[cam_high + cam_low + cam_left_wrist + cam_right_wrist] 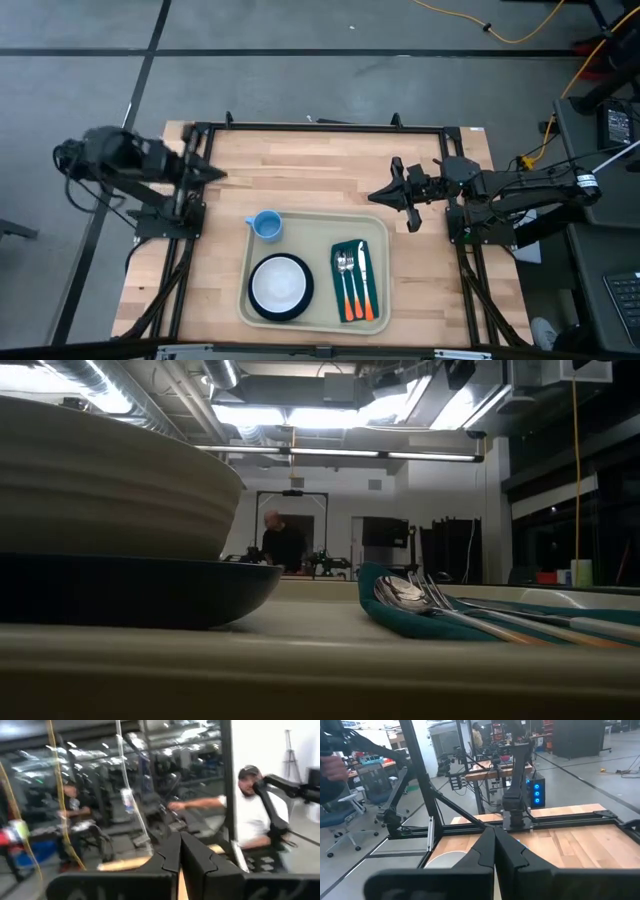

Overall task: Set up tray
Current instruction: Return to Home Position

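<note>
The beige tray [315,238] sits on the near half of the wooden table [300,160], roughly midway between the two arms, its long side running left to right. Inside it, a blue cup [267,224] stands in the far left corner. A white bowl on a dark plate [281,285] fills the near left part. On the right side lies a green napkin [369,290] carrying a spoon [343,266], a fork [352,278] and a knife [364,275]. They lie side by side in that order from left to right, orange handles pointing to the near edge.

Seen from table height, the tray's rim [300,680] crosses the foreground and the bowl on its plate [120,590] looms on the left. To the right, the napkin [385,612] bears the silver spoon bowl [400,593].

The left gripper [220,174] is folded back over the table's left edge, well apart from the tray. Its wrist camera shows the two dark fingers [200,865] pressed together, holding nothing. The right gripper [374,196] is over bare wood just beyond the tray's far right corner, its fingers [480,852] likewise pressed together and empty.

In the room beyond, a person in a white shirt and cap [250,815] sits past the left arm. A dark-clad figure [283,545] stands far back in the low view.
</note>
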Controlling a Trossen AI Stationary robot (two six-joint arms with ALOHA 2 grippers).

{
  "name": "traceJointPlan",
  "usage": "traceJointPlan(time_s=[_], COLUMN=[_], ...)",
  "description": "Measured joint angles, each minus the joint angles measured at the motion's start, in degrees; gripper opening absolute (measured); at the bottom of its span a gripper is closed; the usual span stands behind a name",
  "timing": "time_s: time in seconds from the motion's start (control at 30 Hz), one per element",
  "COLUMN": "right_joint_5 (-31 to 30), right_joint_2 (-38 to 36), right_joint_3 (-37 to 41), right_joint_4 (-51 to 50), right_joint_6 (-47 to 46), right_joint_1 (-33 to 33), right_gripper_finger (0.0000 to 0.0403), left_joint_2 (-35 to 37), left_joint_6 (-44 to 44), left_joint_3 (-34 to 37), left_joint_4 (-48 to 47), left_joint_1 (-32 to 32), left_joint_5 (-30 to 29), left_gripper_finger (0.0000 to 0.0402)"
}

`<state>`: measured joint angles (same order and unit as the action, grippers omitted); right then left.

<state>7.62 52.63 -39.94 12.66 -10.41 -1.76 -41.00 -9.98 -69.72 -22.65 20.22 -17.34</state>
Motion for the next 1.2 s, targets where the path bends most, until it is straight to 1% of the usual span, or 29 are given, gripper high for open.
traceJointPlan(time_s=[0.07,0.13,0.23,0.37,0.53,0.77,0.97,1.03,1.1,1.2], right_joint_5=[0.0,0.0,0.0,-0.6,-2.51,-2.58,-2.58,-2.56,-2.58,-3.08], right_joint_2=[-0.01,-0.01,-0.01,0.01,0.03,0.65,2.54,3.0,3.12,3.12], right_joint_3=[0.0,0.0,0.0,0.0,0.0,0.0,0.0,0.0,0.0,0.0], right_joint_4=[0.03,0.02,-0.01,-0.1,-1.95,-4.78,-5.13,-5.1,-5.06,-5.15], right_joint_6=[0.65,0.57,-0.03,0.41,0.41,1.3,4.52,4.99,5.12,7.29], right_joint_1=[0.0,0.0,0.0,0.0,0.0,0.0,0.04,0.04,0.04,0.09], right_gripper_finger=[0.0003,0.0003,0.0003,0.0003,0.0003,0.0003,0.0003,0.0003,0.0003,0.0002], left_joint_2=[1.92,3.95,7.12,11.52,17.02,21.67,22.26,22.2,22.17,22.17], left_joint_6=[2.38,4.31,6.85,7.85,9.83,12.28,12.43,14.17,15.65,13.16], left_joint_3=[3.93,8.11,14.45,22.31,30.0,35.41,36.05,36.04,36.04,36.04], left_joint_4=[0.62,2.62,4.69,7.82,11.75,10.51,4.04,4.26,4.59,4.42], left_joint_1=[-2.19,-3.8,-5.4,-6.77,-7.64,-7.66,-7.64,-7.64,-7.64,-7.64], left_joint_5=[4.01,5.6,4.87,2.73,0.22,-3.94,-6.79,-6.5,-4.8,-2.51], left_gripper_finger=[0.0003,0.0003,0.0003,0.0003,0.0003,0.0003,0.0003,0.0003,0.0003,0.0003])
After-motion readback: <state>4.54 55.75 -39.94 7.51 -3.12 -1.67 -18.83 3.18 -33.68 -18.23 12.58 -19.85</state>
